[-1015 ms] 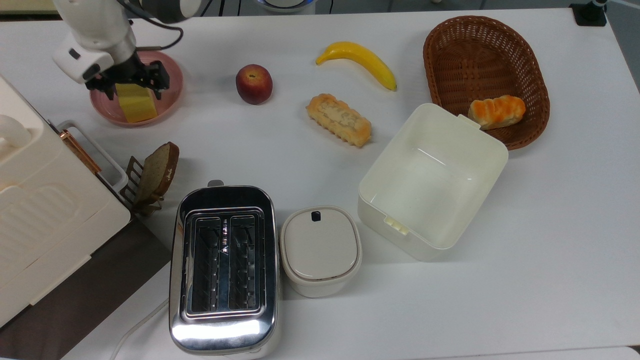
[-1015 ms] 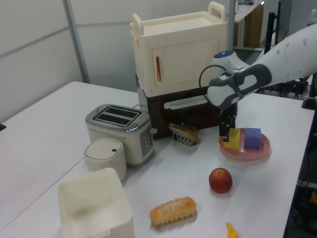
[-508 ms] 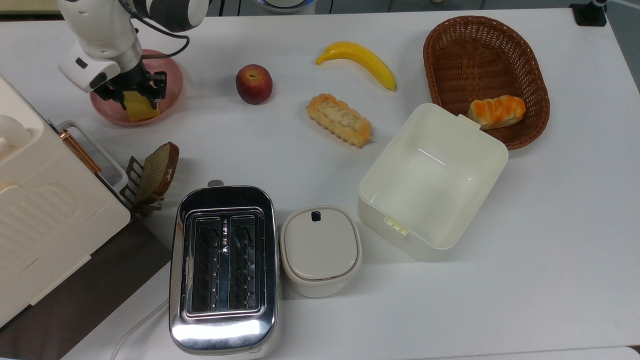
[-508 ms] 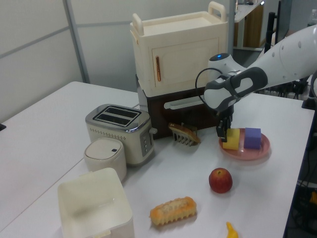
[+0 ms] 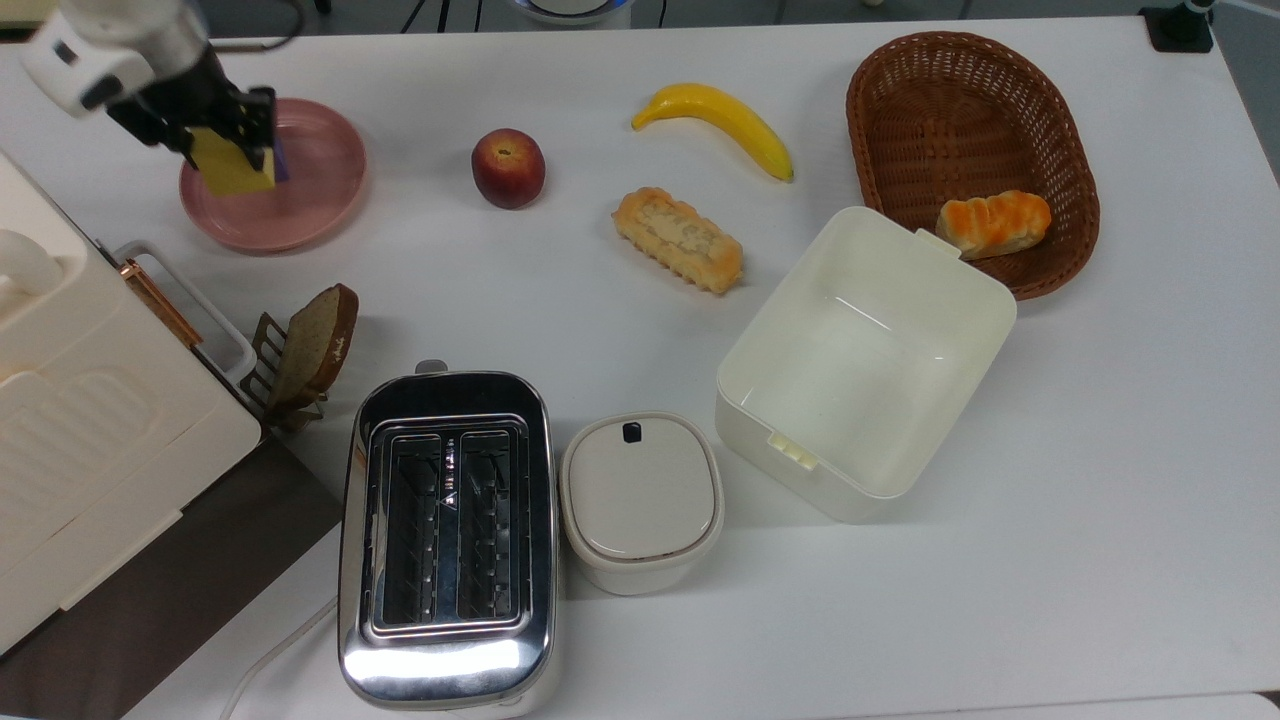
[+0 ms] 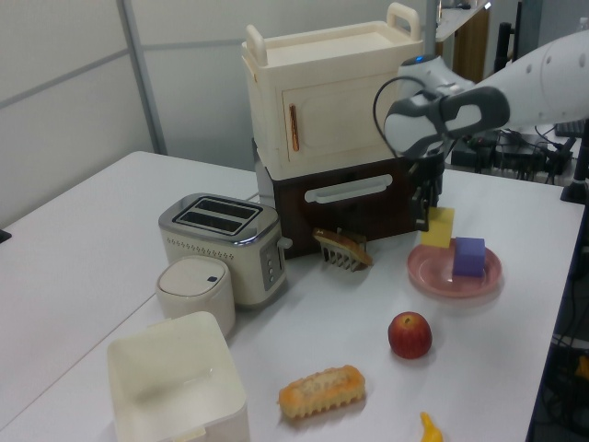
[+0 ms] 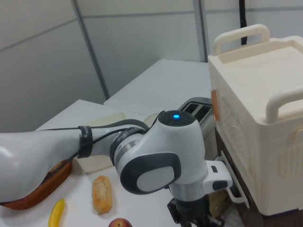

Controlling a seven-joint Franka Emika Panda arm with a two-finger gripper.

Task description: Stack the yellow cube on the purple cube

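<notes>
The claw [image 6: 429, 214] is clamped on the yellow cube [image 6: 438, 226] and holds it in the air, above the pink plate [image 6: 433, 276] that sits near the far left corner of the bench [image 5: 620, 320] in the top view. The purple cube [image 6: 468, 257] rests on that plate, toward the left view's right side of it. In the left view the yellow cube hangs a little to the left of the purple one and higher than its top face, so I judge the next move is a short shift sideways and then a descent. The main risk is bad alignment: if the yellow cube comes down only partly over the purple cube, it may tip off the edge when released. In the top view the yellow cube hides almost all of the purple one, so the overlap is hard to judge from there. A fast descent could also push the purple cube across the plate. The white cabinet [image 6: 336, 92] stands just beside the arm and could be hit.
</notes>
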